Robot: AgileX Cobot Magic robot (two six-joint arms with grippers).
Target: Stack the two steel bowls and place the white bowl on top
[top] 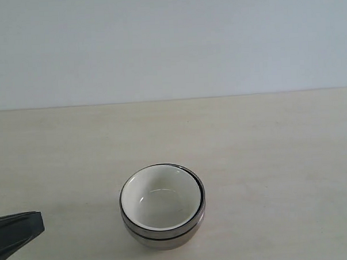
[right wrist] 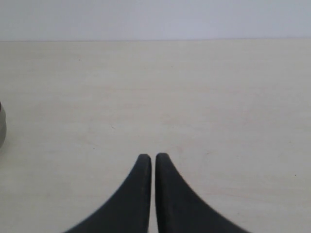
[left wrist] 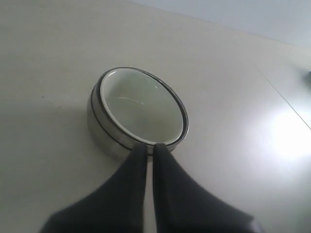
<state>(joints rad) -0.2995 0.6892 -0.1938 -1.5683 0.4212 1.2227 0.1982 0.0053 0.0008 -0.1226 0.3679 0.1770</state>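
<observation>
1. At mid-bench [top: 278, 160], toward the near side: steel bowls [top: 164, 237] are nested into one stack, with two steel bands showing and a dark seam between them.
2. The white bowl [top: 160, 198] sits upright inside the top steel bowl, its rim about level with the steel rim.
3. At the exterior view's lower-left corner: the left claw [top: 38, 223] has its jaws pressed together and grips nothing. It sits apart from the stack, pointing toward it.
4. Over bare bench: the right claw [right wrist: 153, 156] has its jaws closed to a thin slit and holds nothing. Only a steel sliver of the stack shows at the edge of its wrist view.
</observation>
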